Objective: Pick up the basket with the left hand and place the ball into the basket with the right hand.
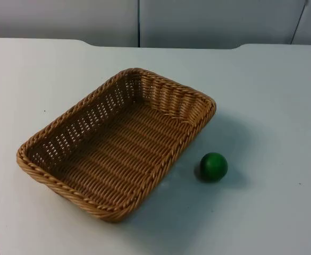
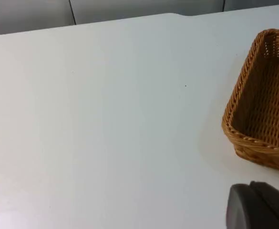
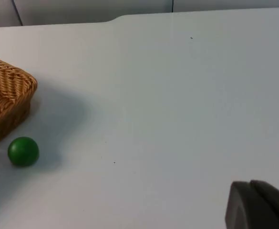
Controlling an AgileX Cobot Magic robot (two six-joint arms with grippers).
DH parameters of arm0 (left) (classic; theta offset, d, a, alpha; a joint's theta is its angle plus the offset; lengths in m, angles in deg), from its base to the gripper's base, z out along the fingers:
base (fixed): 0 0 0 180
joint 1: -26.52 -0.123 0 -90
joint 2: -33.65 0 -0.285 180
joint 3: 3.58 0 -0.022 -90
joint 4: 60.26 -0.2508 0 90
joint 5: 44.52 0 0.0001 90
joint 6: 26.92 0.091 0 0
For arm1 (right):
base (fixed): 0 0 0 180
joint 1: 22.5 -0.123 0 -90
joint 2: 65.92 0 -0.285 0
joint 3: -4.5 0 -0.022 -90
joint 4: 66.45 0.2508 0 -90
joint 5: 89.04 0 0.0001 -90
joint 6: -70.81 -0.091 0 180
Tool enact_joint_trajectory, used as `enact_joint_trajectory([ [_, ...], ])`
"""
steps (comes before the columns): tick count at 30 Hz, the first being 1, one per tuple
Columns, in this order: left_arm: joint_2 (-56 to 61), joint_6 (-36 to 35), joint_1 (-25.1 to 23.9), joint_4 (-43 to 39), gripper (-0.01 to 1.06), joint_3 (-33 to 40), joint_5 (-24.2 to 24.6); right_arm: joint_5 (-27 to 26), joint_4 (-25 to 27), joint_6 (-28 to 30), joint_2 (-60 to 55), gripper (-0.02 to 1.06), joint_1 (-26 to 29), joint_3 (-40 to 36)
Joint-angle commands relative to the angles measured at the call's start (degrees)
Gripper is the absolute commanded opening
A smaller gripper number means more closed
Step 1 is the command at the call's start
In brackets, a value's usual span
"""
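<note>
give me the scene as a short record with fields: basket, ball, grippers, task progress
basket: rectangular wicker basket, empty, resting on the white table, set at a diagonal
ball: green ball on the table just beside the basket's long side, not touching it
left gripper: a black fingertip over the table, apart from the basket; holds nothing
right gripper: a black fingertip over the table, well away from the ball; holds nothing
task progress: basket not lifted, ball not picked up

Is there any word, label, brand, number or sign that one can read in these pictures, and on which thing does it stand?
None: no readable text stands on anything here.
The woven basket carries no label or tag.
The green ball is plain, without print.
The white table shows a few tiny dark specks, no writing.
The grey wall behind is bare, with no sign.
</note>
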Motion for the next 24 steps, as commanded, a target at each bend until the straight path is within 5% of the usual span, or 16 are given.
enact_joint_trajectory([
  [1,0.3,-0.2,0.3,0.3,0.00,-0.3,-0.8,-0.4,-0.3,0.3,0.2,0.00,0.3,-0.2],
  [7,-1.7,-3.0,0.3,14.7,0.00,-6.9,-12.5,-0.4,-0.3,0.3,0.2,0.00,0.3,-0.2],
  [15,-24.9,3.5,0.3,26.8,0.00,-10.5,-2.0,-0.4,-0.3,0.3,0.2,0.00,0.3,-0.2],
  [24,-49.4,23.2,0.3,36.3,0.00,-10.5,-4.8,-0.4,-0.3,0.3,0.2,0.00,0.3,-0.2],
])
